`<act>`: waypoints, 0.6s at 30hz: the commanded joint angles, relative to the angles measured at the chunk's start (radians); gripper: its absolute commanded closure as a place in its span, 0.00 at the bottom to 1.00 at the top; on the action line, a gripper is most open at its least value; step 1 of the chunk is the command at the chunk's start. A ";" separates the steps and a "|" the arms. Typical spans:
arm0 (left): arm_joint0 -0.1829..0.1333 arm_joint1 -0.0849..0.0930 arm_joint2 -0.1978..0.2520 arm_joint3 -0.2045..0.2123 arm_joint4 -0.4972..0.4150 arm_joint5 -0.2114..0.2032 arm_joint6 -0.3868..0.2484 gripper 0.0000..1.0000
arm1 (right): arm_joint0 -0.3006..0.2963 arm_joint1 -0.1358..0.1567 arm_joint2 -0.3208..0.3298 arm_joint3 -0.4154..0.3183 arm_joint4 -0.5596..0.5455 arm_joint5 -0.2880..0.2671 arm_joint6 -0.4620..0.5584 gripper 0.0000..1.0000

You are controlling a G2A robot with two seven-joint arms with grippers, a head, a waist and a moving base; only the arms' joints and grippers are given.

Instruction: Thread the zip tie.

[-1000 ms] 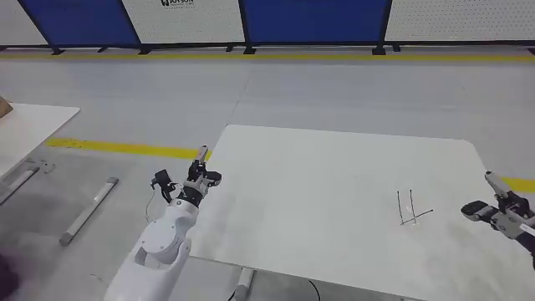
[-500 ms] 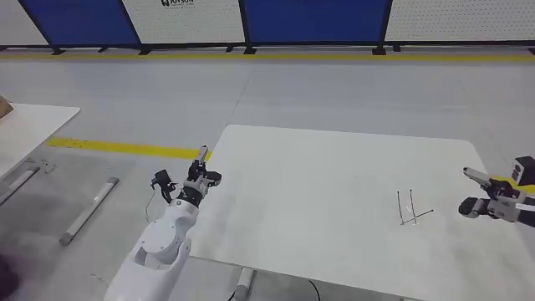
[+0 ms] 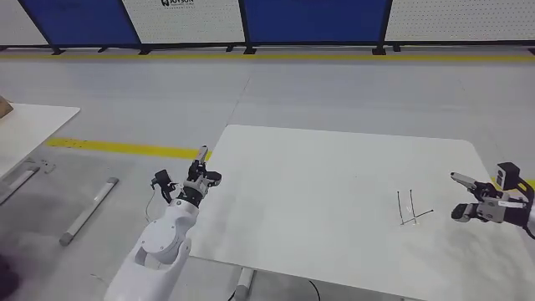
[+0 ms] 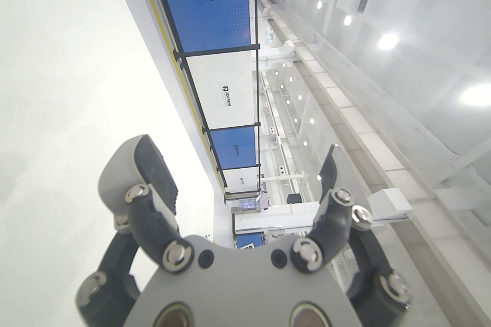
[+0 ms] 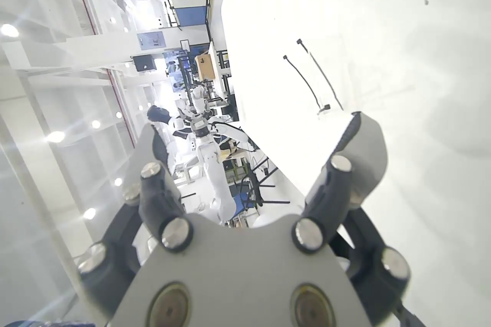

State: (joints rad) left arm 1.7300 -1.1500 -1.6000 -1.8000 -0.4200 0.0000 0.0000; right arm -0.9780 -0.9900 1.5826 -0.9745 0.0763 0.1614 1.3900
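Fingers (image 5: 364, 152) of the right tool (image 5: 253, 125) are spread wide, with nothing between them. In the top view, the right tool (image 3: 460, 195) hangs at the right edge of the desk (image 3: 318, 184). It points inward across the white top toward the zip ties (image 3: 407, 206), near them but not touching.

The zip ties (image 5: 307, 83) are thin black strips lying flat on the desk, close to its right edge and roughly midway between the near and far edges. Two lie almost side by side, and in the top view a third crosses their near ends at a slant. I cannot tell whether the strips touch where they cross.

The left tool (image 3: 202, 160) sits at the desk's left edge, well apart from the ties. In its own wrist view the left tool (image 4: 241, 171) is also wide open and holds nothing. A broad stretch of white top lies between the left tool and the ties.

Past the desk's rounded far corners is grey floor (image 3: 334, 92) crossed by a yellow line (image 3: 117, 147). Blue and white panels (image 3: 318, 4) stand beyond it.
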 commanded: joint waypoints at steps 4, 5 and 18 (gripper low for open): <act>0.000 0.000 0.000 0.000 0.000 0.000 0.000 0.00 | -0.008 -0.001 -0.033 -0.028 -0.021 -0.048 0.000 0.00; 0.000 0.000 0.000 0.000 0.000 0.000 0.000 0.00 | -0.008 0.002 -0.041 -0.024 -0.019 -0.065 0.000 0.00; 0.000 0.000 0.000 0.000 0.000 0.000 0.000 0.00 | 0.160 0.079 -0.379 0.147 0.029 -0.281 0.000 0.00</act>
State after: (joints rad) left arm 1.7300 -1.1500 -1.6000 -1.8000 -0.4200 0.0000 0.0000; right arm -0.8348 -0.9149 1.2374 -0.8400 0.1132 -0.0989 1.3900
